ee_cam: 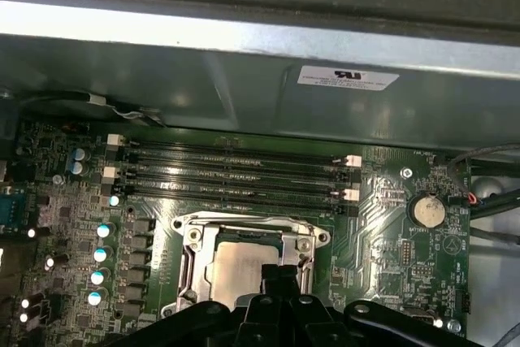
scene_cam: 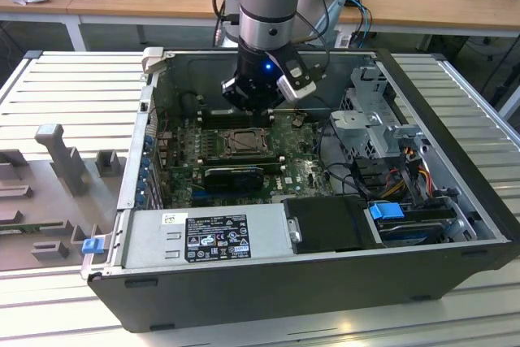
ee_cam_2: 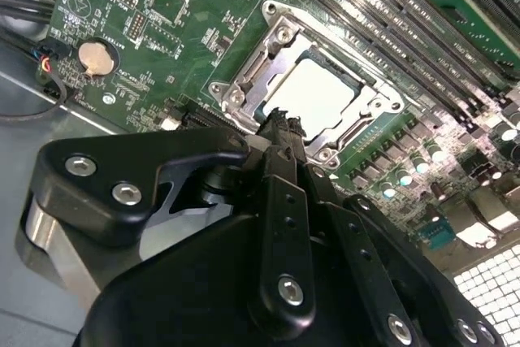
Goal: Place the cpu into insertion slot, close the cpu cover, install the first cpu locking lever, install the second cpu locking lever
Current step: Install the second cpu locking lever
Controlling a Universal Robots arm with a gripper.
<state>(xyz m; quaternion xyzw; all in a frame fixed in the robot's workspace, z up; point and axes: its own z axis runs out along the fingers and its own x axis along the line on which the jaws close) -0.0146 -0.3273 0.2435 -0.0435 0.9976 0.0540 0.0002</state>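
A: Where is the cpu (ee_cam_2: pixel 315 93)?
B: Seated flat in the insertion slot (ee_cam: pixel 249 262) on the green motherboard (ee_cam_2: pixel 195 14), with the cpu cover (ee_cam_2: pixel 325 54) lying down around it.
A: And the claw (ee_cam_2: pixel 278 123)?
B: Its fingers are pressed together, gripping nothing, tips just above the socket's edge. In the exterior view the arm (scene_cam: pixel 268 6) reaches down into the open computer case (scene_cam: pixel 455 233).

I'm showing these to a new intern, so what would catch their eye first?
Probably the arm reaching down into the open computer case, its tool just above the motherboard. Next, in the second wrist view, the pale cpu lying in the slot with the metal cover framing it, the tool's tips at its edge. The long black memory slots run beside the socket.
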